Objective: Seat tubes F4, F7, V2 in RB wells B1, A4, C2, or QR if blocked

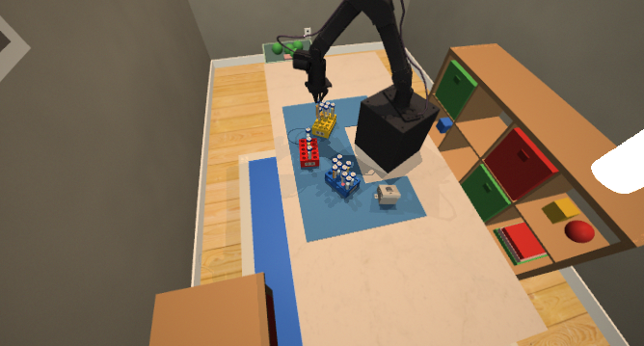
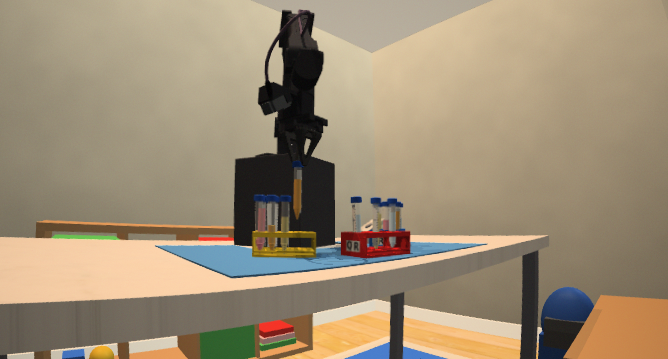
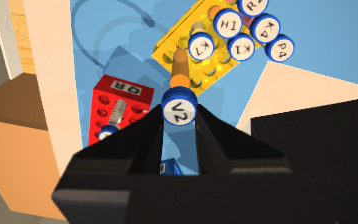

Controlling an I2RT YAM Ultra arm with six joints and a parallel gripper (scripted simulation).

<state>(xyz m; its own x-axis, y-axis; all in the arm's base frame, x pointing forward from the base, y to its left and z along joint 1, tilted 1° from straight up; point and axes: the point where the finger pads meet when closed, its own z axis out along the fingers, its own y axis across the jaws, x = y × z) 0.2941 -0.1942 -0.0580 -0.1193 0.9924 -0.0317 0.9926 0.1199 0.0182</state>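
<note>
My gripper (image 1: 319, 97) (image 2: 298, 163) (image 3: 179, 111) is shut on the blue cap of tube V2 (image 2: 297, 190) (image 3: 179, 111), which has orange contents. The tube hangs upright, its tip above the yellow rack RB (image 1: 324, 126) (image 2: 284, 251) (image 3: 167, 46) and clear of its top, over the side nearest the red rack. RB holds several capped tubes, among them K7 (image 3: 201, 48), H1 (image 3: 228, 25) and K1 (image 3: 242, 48). The red rack QR (image 1: 308, 163) (image 2: 400, 246) (image 3: 101, 100) stands beside RB with tubes in it. The blue rack RA (image 1: 337, 183) holds several tubes.
The arm's black base block (image 1: 392, 128) stands right of the racks. A small white DONE box (image 1: 388, 195) sits on the blue mat (image 1: 337, 220) near RA. A wooden shelf unit (image 1: 521, 152) lines the table's right side.
</note>
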